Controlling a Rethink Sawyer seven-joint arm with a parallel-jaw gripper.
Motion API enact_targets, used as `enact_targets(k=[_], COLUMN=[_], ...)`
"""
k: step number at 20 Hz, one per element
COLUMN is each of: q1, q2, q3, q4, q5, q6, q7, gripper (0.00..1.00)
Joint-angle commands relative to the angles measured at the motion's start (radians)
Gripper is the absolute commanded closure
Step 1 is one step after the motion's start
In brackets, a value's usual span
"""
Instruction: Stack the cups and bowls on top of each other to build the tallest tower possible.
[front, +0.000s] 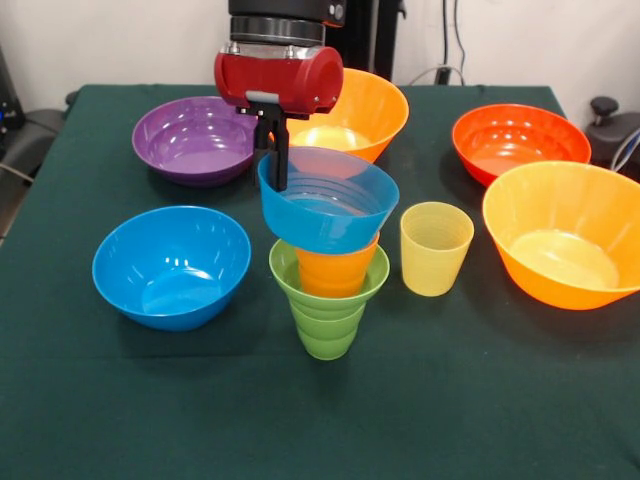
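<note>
We see the gripper (278, 150) reaching down from the red arm (280, 78), its dark fingers (281, 158) pinched over the left rim of the small translucent blue bowl (330, 205), so it is closed on that bowl. The bowl is held tilted at the top of the tower (328, 260), over the orange cup (335, 270), which is nested inside the green cup (328, 310) standing on the green worktop (320, 420). Taking the tower as our landmark, the pale yellow cup (436, 247) stands upright just beside it on the picture's right, apart from it. The medium blue bowl (171, 265) lies near the tower on the left. Behind the tower, the purple bowl (190, 138) sits to the left and one big orange bowl (375, 112) is partly hidden by the arm. Further right of the tower, beyond the yellow cup, are the red-orange bowl (520, 140) and, nearer the camera, the second big orange bowl (565, 235).
</note>
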Motion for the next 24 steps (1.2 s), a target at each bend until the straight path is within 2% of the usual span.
enact_targets(k=[1,12,16,19,24], q1=[0.015,0.017,-0.006,-0.029,-0.032], q2=[0.07,0.069,0.062,0.043,0.04], q3=[0.048,0.05,0.073,0.104,0.112], q4=[0.02,0.025,0.04,0.054,0.06], q5=[-0.047,-0.039,-0.043,-0.032,-0.027], q6=[-0.041,-0.04,-0.032,0.013,0.014], q7=[0.104,0.113,0.112,0.104,0.111], gripper=[1.0,1.0,1.0,1.0,1.0])
